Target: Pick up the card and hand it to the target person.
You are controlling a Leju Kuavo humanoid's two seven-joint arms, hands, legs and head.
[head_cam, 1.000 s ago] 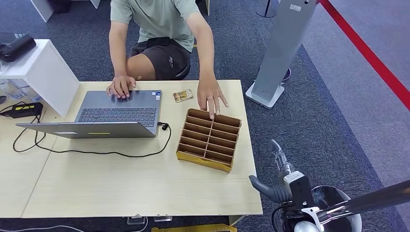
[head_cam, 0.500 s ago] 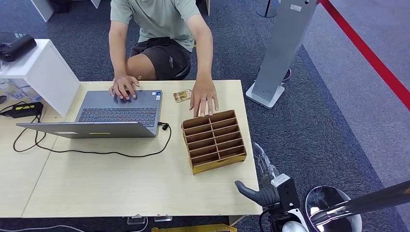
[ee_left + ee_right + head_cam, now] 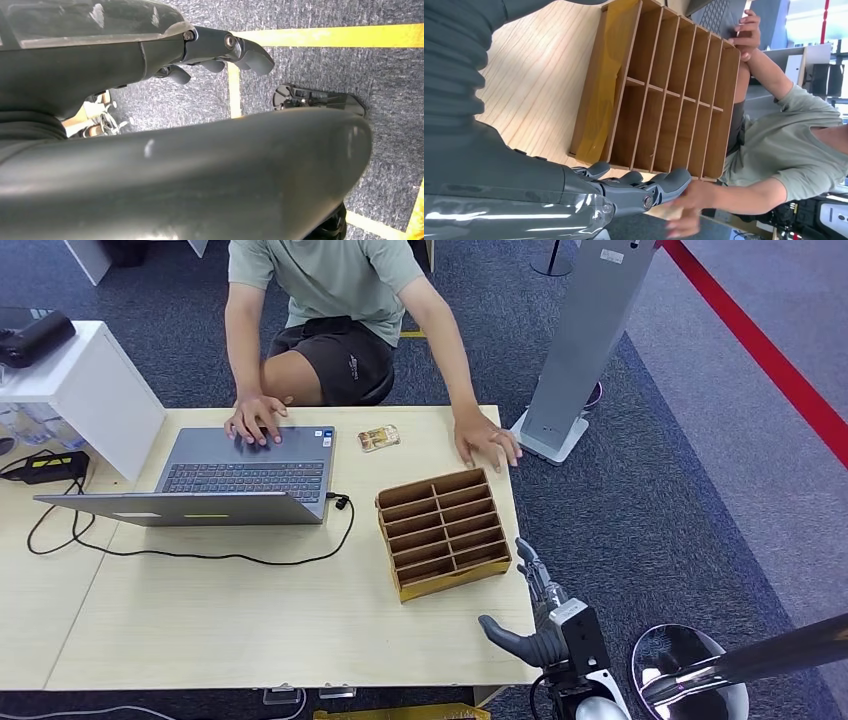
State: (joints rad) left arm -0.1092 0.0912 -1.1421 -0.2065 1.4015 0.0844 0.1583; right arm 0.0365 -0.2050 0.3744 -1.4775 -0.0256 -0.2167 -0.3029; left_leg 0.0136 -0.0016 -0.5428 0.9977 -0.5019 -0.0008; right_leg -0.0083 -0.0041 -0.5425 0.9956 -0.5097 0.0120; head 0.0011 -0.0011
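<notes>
Wooden organizer (image 3: 443,532) sits just beyond your right robot hand (image 3: 535,615), spread and empty: reach past its far edge for the yellow card (image 3: 601,85).

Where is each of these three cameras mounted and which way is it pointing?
Head view: high on the robot, facing forward and down at the table, laptop, wooden organizer and seated person; the right hand comes in from below.
Left wrist view: behind the left hand, looking down at carpet with yellow lines, past dark body parts.
Right wrist view: behind the right hand, facing the wooden organizer and person.
Shared: the head and right wrist views both show the organizer, person and right hand.
</notes>
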